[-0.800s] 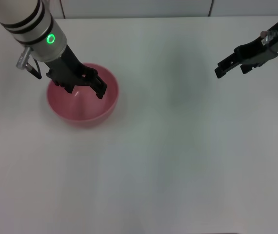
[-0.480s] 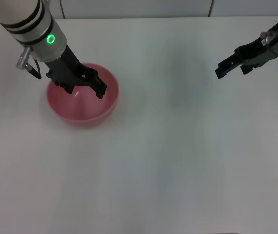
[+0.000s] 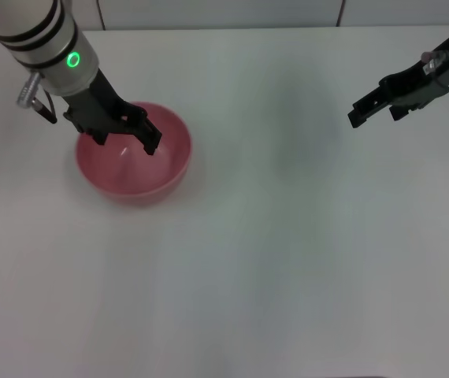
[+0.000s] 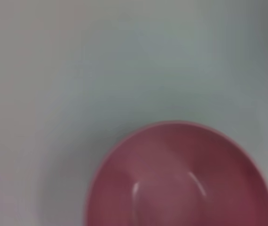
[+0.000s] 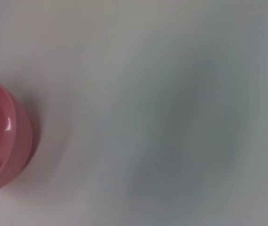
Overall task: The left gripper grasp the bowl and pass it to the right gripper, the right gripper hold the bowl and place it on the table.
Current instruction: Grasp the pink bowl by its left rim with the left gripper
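A pink bowl (image 3: 134, 164) sits on the white table (image 3: 287, 260) at the robot's left. The left gripper (image 3: 122, 135), fingers spread, hovers over the bowl. The right gripper (image 3: 357, 113) hangs far right; its fingers are open.

A grey wall (image 3: 224, 12) is showing as a thin strip along the very top of the head view. It is looking flat and plain. Two thin lines are running up and down on it. One line (image 3: 99, 14) is sitting toward the left side. The other line (image 3: 340, 12) is sitting toward the right side, well apart from the first. The lines are cutting the wall into three parts.
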Controlling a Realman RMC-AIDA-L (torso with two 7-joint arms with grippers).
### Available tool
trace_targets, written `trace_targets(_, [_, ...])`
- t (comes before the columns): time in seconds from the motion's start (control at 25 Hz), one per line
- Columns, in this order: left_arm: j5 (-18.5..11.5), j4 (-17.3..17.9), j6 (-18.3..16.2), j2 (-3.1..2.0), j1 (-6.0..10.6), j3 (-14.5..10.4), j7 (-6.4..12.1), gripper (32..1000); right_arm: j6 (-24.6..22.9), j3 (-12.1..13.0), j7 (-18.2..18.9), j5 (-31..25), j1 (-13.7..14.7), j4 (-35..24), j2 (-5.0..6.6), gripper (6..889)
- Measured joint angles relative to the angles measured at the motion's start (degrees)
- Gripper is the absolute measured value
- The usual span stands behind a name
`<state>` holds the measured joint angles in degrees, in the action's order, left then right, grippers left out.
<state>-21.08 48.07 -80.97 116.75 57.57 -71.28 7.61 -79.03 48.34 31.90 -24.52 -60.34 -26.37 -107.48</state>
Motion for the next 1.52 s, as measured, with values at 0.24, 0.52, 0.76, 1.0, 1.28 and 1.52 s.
trace_targets(0.24, [3.5, 0.0, 0.0, -0.56, -0.11, 2.1, -0.02, 862, 0.1, 0.0, 0.0, 0.0, 0.1, 0.0, 0.0, 852])
trace_targets(0.52, [5.8, 0.0, 1.1, -1.22, -0.33, 3.3, -0.35, 863, 0.2, 0.0, 0.1, 0.0, 0.1, 0.0, 0.0, 852])
trace_targets(0.76, [5.8, -0.7, 1.6, -1.77, -0.38, 3.3, -0.47, 863, 0.2, 0.0, 0.1, -0.1, 0.1, 0.0, 0.0, 853])
trace_targets(1.0, [5.8, -1.9, 2.7, -2.02, -0.22, 3.2, -0.42, 862, 0.2, 0.0, 0.5, -0.3, 0.1, 0.0, 0.0, 853])
trace_targets(1.28, [5.8, -4.6, 4.8, -2.75, 0.15, 3.2, -0.27, 863, 0.3, -0.3, 0.7, -0.4, 0.1, -0.1, 0.0, 853])
trace_targets(1.52, [5.8, -7.5, 7.0, -3.51, 0.39, 3.3, -0.11, 863, 0.4, -0.3, 0.8, -0.4, 0.0, -0.2, 0.0, 853])
